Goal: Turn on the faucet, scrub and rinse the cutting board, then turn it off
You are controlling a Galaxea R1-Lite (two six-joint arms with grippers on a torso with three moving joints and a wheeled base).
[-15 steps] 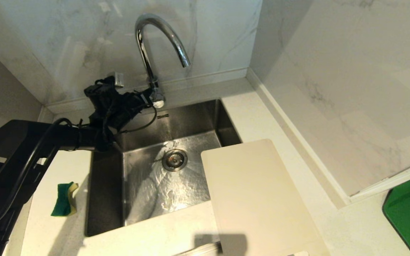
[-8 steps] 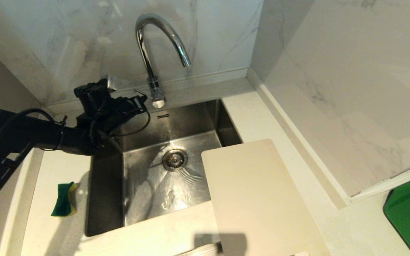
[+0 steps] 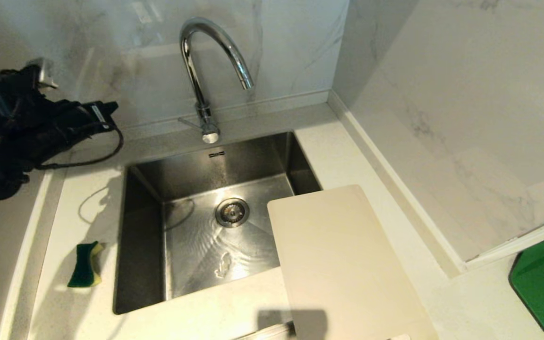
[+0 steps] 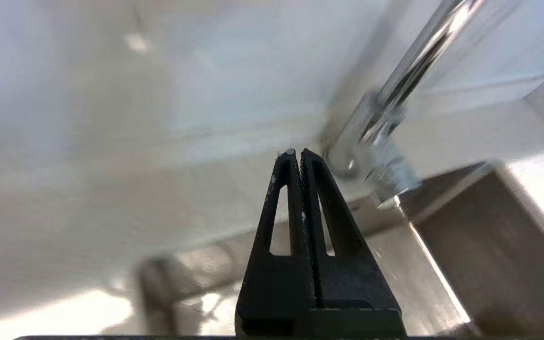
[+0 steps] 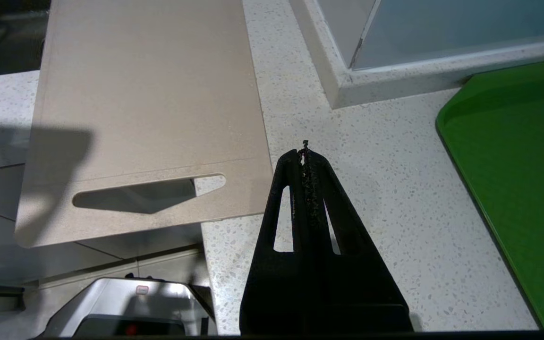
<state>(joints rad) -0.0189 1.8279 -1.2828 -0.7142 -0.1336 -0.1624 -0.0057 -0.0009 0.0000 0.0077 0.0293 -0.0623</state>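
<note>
The left tool (image 3: 104, 111), pinched empty at 10 o'clock of the faucet (image 3: 206, 71), could knock its lever (image 3: 189, 123) swinging back carelessly.

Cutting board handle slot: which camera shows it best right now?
The right wrist view: the cutting board shows its oblong slot fully, at the end overhanging the counter edge. The head view shows the board with its far corner over the sink, the slot end cut off. The left wrist view misses it.
</note>
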